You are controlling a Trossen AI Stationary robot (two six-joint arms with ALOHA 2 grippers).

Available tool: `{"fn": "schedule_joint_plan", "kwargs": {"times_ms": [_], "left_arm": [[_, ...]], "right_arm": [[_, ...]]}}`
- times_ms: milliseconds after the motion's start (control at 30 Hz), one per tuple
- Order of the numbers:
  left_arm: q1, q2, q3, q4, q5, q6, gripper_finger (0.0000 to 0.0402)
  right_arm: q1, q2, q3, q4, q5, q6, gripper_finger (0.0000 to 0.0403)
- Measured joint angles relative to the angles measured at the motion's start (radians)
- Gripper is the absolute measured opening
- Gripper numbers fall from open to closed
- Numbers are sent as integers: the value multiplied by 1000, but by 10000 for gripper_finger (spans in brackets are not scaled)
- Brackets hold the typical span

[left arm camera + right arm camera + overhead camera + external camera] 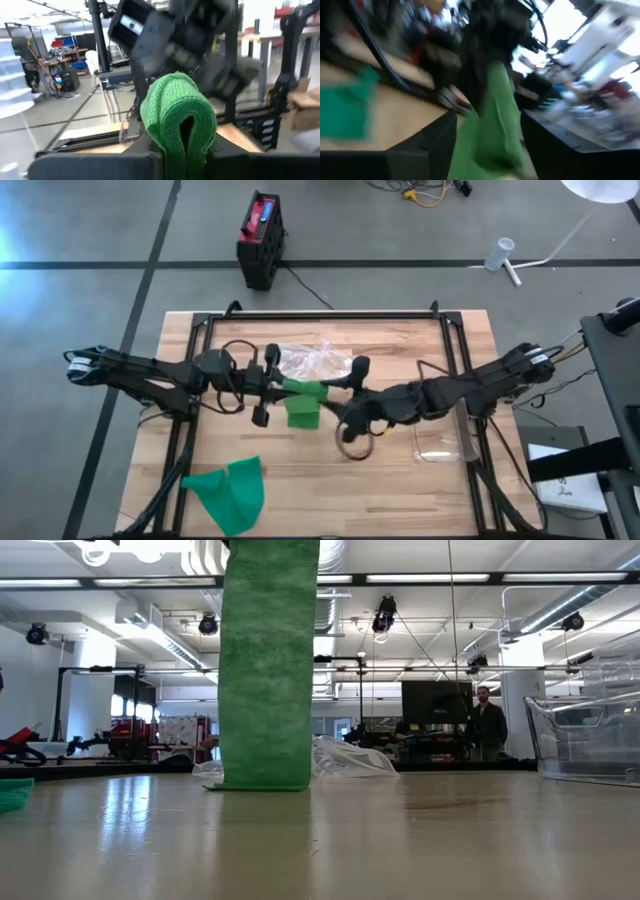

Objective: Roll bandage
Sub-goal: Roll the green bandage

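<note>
Both dark arms reach inward over the table from opposite sides, their wrists nearly meeting at the middle. The left gripper [285, 387] points toward the right arm, its fingers closed on the green bandage [177, 120], whose folded end bulges up between and above the fingertips in the left wrist view. The right gripper [345, 385] faces it from just beside, its two dark fingers [427, 142] standing apart with the green strip hanging in the gap between them; contact cannot be told.
</note>
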Motion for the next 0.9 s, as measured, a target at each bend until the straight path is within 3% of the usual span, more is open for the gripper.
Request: {"fn": "schedule_joint_plan", "kwargs": {"times_ms": [100,200,433,700,900], "left_arm": [[-1,9,-3,-6,-1,73,22],[-4,19,-4,37,6,89,24],[-4,28,-5,52,14,111,28],[-3,28,-6,54,77,137,31],[-4,29,-7,86,95,109,37]], "right_arm": [[-11,-14,1,16,-45,173,237],[-31,-18,-4,17,-39,246,252],[-80,13,-7,12,-92,333,248],[-99,13,-13,14,-112,372,189],[-100,13,-13,26,-170,345,96]]}}
